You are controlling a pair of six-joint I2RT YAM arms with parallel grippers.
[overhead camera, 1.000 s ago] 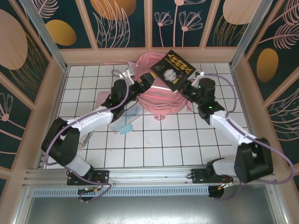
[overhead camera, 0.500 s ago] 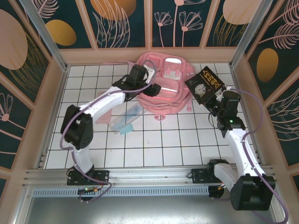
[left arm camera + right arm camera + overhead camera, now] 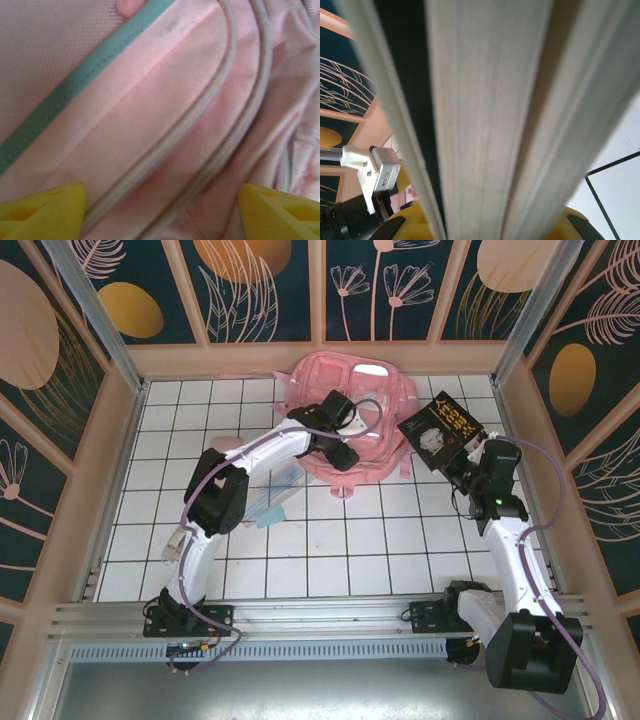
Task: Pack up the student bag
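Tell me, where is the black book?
In the top view the book is on the right side, held up by the right gripper, just right of the pink bag.

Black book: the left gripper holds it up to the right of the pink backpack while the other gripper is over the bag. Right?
One slip: the right gripper holds the black book, to the right of the pink backpack; the left gripper is the one over the bag. The top view shows this.
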